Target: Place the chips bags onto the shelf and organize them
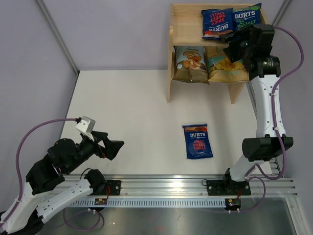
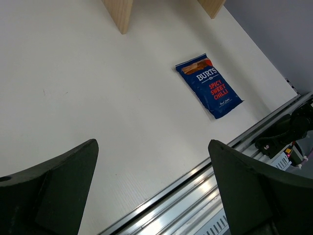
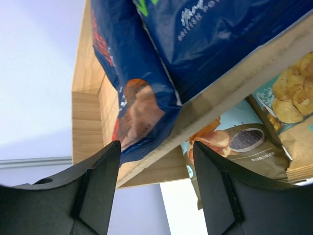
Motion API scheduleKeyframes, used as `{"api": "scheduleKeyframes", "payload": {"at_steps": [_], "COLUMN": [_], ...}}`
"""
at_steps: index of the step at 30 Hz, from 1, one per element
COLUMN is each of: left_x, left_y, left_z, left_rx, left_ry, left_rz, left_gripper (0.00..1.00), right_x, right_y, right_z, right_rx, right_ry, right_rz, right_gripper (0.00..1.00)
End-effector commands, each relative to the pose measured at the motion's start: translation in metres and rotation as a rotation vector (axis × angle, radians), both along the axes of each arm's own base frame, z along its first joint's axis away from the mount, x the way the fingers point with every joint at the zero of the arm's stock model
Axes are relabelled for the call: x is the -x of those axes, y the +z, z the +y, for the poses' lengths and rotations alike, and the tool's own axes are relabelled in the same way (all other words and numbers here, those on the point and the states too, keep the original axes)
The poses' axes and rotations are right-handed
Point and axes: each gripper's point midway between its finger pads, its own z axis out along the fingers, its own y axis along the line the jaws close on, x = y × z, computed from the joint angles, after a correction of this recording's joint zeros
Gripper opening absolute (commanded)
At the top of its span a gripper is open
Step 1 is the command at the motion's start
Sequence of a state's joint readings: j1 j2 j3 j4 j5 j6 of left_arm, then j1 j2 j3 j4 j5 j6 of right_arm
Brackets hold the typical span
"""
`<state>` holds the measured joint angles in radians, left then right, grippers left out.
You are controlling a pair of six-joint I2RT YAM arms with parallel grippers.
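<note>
Both spread wide: right hand (image 3: 156, 196) by BURTS bag (image 3: 142, 112) on shelf (image 3: 234, 90); left hand (image 2: 152, 191) empty.

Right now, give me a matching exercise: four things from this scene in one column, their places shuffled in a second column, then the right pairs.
Things
1. lone BURTS bag
2. olive-and-blue bag
3. tan-and-teal bag
4. left gripper

Places
A. lower tier of the shelf, right side
B. open, above the near left of the table
C. flat on the table, off the shelf
D. lower tier, left side

Pairs: 1-C, 2-D, 3-A, 4-B
</note>
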<state>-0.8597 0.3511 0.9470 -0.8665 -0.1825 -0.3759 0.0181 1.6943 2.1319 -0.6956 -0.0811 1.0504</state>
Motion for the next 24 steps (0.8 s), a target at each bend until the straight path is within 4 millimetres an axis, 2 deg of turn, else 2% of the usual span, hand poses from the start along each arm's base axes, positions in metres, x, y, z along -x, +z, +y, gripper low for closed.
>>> {"api": "scheduleKeyframes", "payload": {"at_steps": [1,2,4,5,11,12,13,15,18,19,21,24], "left_x": [-0.002,-0.003,-0.005,-0.007,-0.019,-0.021,-0.023,-0.029,-0.033,-0.035,-0.044,-0.055], "left_y": [0.015,0.016,0.019,0.016,0.011,0.003,0.008,0.000,-0.012,-0.014,-0.024,-0.045], "left_z": [-0.013,-0.016,-0.025,-0.029,-0.064,-0.069,-0.077,-0.091,-0.111,-0.120,-0.135,-0.155], "left_rx": [0.064,0.072,0.107,0.111,0.205,0.207,0.246,0.267,0.291,0.315,0.334,0.349], "left_ry": [-0.028,-0.030,-0.040,-0.043,-0.077,-0.083,-0.094,-0.103,-0.135,-0.159,-0.155,-0.144], "left_rz": [-0.013,-0.010,0.005,0.017,0.078,0.096,0.098,0.125,0.186,0.188,0.232,0.312], "left_gripper": [0.99,0.99,0.99,0.99,0.99,0.99,0.99,0.99,0.99,0.99,0.99,0.99], "right_x": [0.021,0.023,0.034,0.036,0.065,0.069,0.078,0.086,0.106,0.119,0.129,0.157], "right_y": [0.014,0.008,0.017,0.010,0.021,0.020,0.025,0.022,0.027,0.033,0.020,-0.001], "right_z": [-0.002,-0.001,-0.001,-0.001,0.005,0.004,0.002,-0.002,-0.004,-0.003,-0.001,0.009], "right_rx": [0.035,0.037,0.055,0.063,0.142,0.163,0.197,0.254,0.313,0.358,0.395,0.436], "right_ry": [0.021,0.029,0.036,0.041,0.100,0.103,0.104,0.101,0.111,0.127,0.161,0.246], "right_rz": [-0.038,-0.028,-0.065,-0.056,-0.138,-0.138,-0.155,-0.151,-0.172,-0.202,-0.191,-0.205], "right_gripper": [0.69,0.71,0.74,0.78,0.86,0.94,0.99,0.99,1.00,0.99,1.00,0.99]}}
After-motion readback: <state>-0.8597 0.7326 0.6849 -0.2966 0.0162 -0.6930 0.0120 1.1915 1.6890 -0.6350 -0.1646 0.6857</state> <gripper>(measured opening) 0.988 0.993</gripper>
